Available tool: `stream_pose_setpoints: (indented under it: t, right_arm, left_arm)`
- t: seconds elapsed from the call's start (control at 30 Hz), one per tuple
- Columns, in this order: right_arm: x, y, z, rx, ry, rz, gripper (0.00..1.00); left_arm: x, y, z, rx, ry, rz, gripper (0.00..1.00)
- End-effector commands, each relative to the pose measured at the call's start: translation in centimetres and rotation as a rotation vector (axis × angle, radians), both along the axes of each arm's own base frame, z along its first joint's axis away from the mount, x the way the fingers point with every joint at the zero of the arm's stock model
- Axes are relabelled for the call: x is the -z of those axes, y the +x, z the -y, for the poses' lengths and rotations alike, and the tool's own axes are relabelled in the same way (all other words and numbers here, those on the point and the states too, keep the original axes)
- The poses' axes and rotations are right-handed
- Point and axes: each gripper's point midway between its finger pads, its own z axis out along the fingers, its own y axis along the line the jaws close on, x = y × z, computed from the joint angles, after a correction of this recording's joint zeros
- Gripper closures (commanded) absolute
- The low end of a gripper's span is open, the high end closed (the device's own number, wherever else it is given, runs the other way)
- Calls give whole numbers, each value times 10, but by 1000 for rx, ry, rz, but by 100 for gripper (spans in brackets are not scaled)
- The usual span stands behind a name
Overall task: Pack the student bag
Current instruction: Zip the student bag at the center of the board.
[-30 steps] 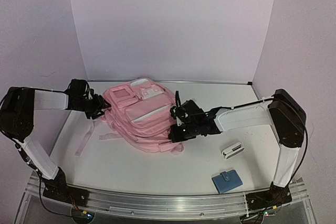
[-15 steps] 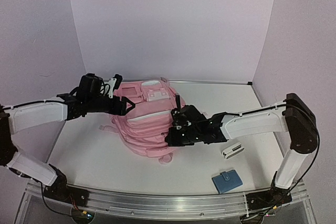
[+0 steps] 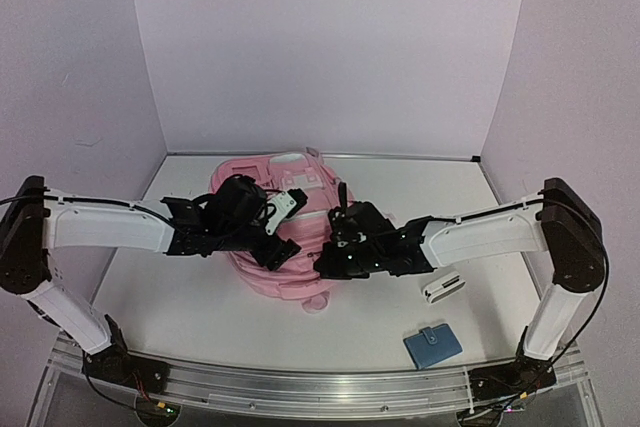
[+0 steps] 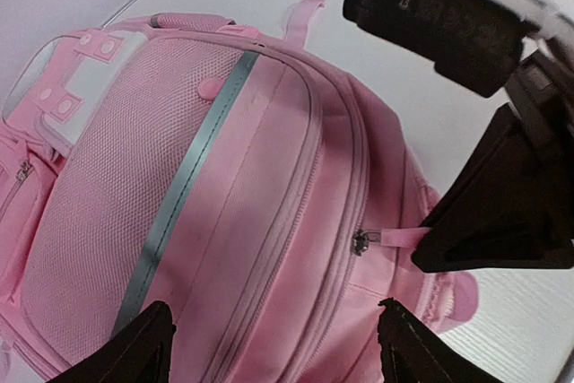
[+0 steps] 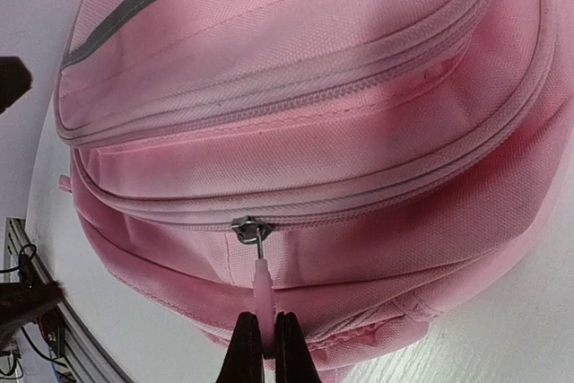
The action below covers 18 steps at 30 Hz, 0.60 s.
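Wide apart, the left fingers [image 4: 148,352], poised over the student bag [image 3: 300,282] with nothing held; pinched tight, the right fingers [image 5: 244,352], on the pink zip pull [image 5: 262,289] at the bag's near edge.

Judged as the opening of a large zipped compartment. To do it well: press the left fingers down on the bag's body, or clamp a fold of fabric near the slider, so that the soft bag does not slide across the bench [image 3: 190,317]. Then draw the zip pull along the line of the track, low and parallel to the teeth, never straight away from the bag. Go slowly round the curved corner, where a slider tends to jam, and watch that the thin tab does not slip out of the pinch.

Lying flat mid-bench, front up, between the two arms. Large, pink, soft and puffed. Mesh-textured front panel crossed by a grey strip [image 4: 179,195]. White-trimmed pocket [image 4: 45,87] with pink snaps toward the far side. Several zip tracks in parallel curves, all seemingly closed. Small metal slider [image 5: 249,229] at the root of the pull.
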Motion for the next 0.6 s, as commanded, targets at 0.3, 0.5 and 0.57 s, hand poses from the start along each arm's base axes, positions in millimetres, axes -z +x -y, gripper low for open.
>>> stream_pose_setpoints:
  t: [0.3, 0.5, 0.57]
  right_arm:
    - [-26, 15, 40, 144, 34, 56, 100]
    - [-13, 39, 85, 208, -38, 53, 100]
    - [-12, 53, 101, 217, -67, 63, 100]
  left_arm:
    - [37, 41, 4, -58, 241, 164, 77]
    - [47, 28, -4, -33, 251, 151, 100]
    - [48, 22, -8, -18, 246, 142, 100]
